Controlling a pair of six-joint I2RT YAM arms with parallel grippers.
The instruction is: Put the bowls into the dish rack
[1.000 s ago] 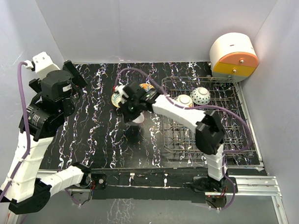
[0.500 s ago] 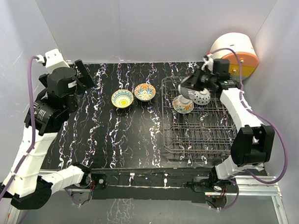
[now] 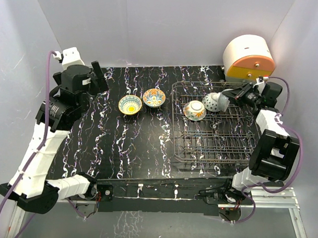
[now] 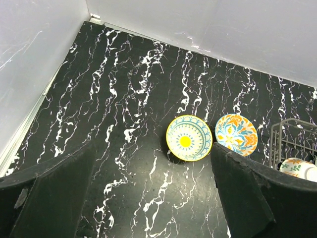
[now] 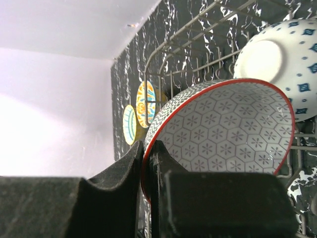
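Observation:
My right gripper [image 5: 146, 148] is shut on the red rim of a grey bowl [image 5: 223, 129] with a hexagon pattern inside. It holds the bowl on edge in the back of the dish rack [image 3: 221, 142]; bowl [image 3: 214, 102] and gripper [image 3: 228, 97] also show from above. A white bowl with blue diamond marks [image 5: 282, 59] sits just left of it. A cream floral bowl [image 3: 194, 110] lies in the rack to the left. The yellow bowl [image 3: 130, 104] and orange floral bowl [image 3: 154, 97] sit on the black table. My left gripper [image 4: 152, 148] is open, empty and high above the table.
A round white-and-orange appliance [image 3: 248, 59] stands at the back right corner behind the rack. White walls close in the table at the back and both sides. The rack's near rows of tines [image 3: 210, 149] hold nothing. The black marbled tabletop [image 4: 129, 99] lies under the bowls.
My right arm carried the grey bowl from the table's middle into the rack, then swung to the rack's back right. My left arm sank slightly and shifted to the right.

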